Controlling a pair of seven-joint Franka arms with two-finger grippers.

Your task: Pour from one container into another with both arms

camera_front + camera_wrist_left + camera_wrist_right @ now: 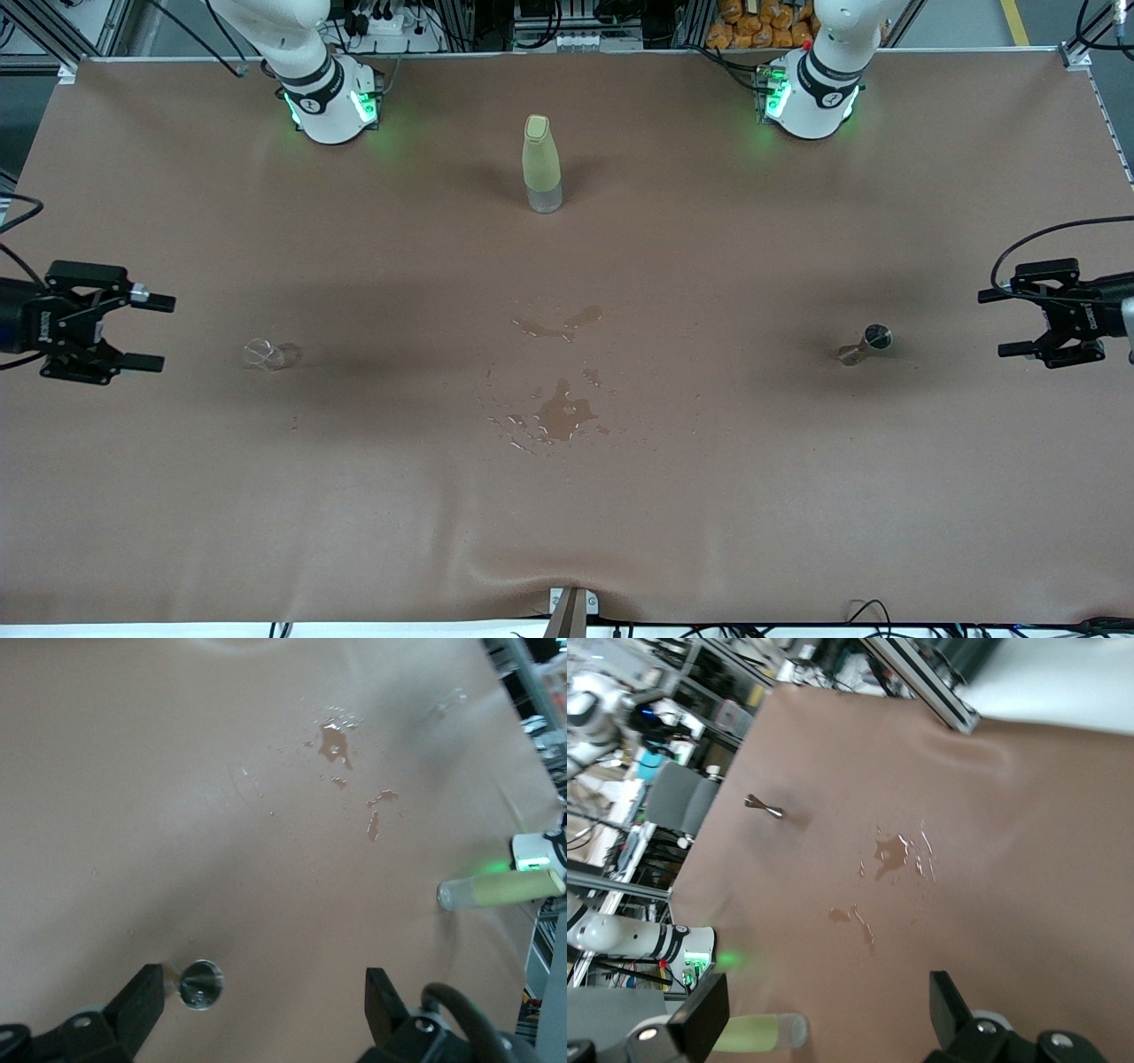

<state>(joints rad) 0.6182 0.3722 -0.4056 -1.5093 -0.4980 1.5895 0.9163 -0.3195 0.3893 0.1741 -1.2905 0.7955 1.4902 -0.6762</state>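
The tiny clear glass cup stands on the brown table toward the right arm's end; it shows only faintly in the left wrist view. My right gripper hovers beside it at the table's end, open and empty, with the cup out of its wrist view. The steel jigger stands toward the left arm's end. My left gripper is open and empty there, and the jigger shows close to one fingertip.
A tall yellow-green bottle stands mid-table, nearer the robot bases. Spilled liquid lies in patches at the table's middle. The brown cloth bulges near the front edge.
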